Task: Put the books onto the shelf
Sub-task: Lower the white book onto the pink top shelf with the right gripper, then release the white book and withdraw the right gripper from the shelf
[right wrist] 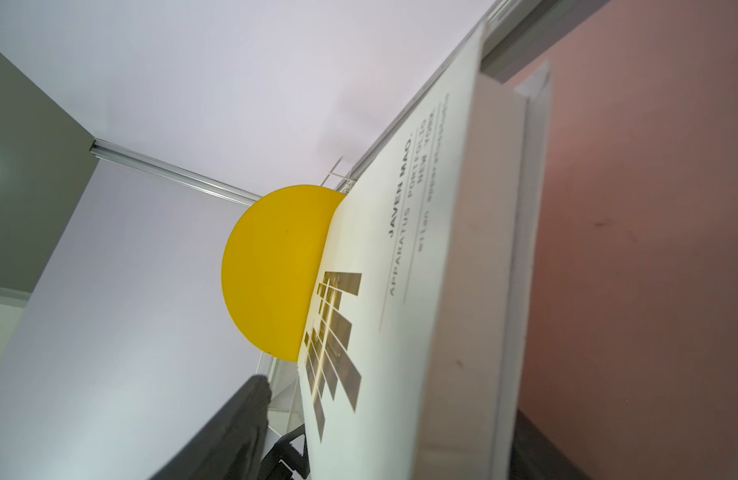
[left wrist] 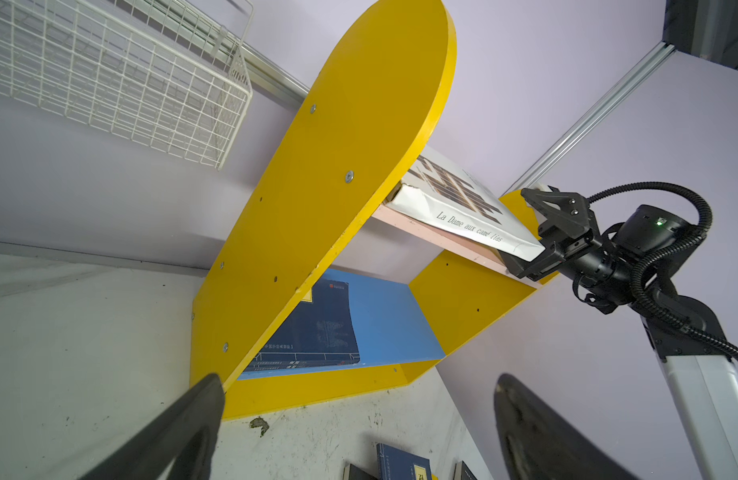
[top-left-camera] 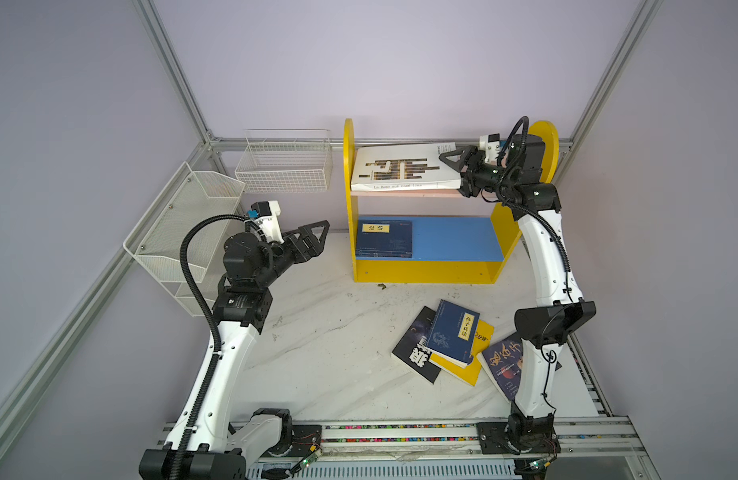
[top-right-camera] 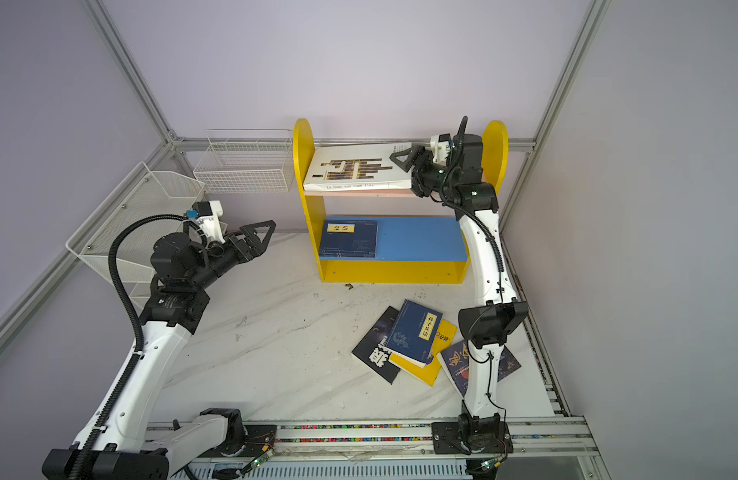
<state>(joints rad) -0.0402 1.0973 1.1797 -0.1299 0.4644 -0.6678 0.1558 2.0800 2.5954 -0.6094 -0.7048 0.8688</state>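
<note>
In both top views the white book (top-left-camera: pixel 404 168) lies on the pink board (top-left-camera: pixel 400 193) of the shelf (top-left-camera: pixel 425 272), its right end still slightly raised. The right gripper (top-left-camera: pixel 452 172) straddles its end; the left gripper (top-left-camera: pixel 321 239) hangs spread wide, empty. Left wrist view: the right jaws bracket the book's corner. Right wrist view: a gap shows between finger (right wrist: pixel 234 436) and cover, so probably let go. Placing is nearly done; next, back straight out, then down to the loose books (top-left-camera: pixel 452 345) on the table (top-left-camera: pixel 338 332)

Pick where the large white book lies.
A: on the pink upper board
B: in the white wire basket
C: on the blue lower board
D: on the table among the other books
A: in both top views the large white book lies on the pink upper board, its right end still slightly raised; the board's front edge shows just below the book's spine.
</note>
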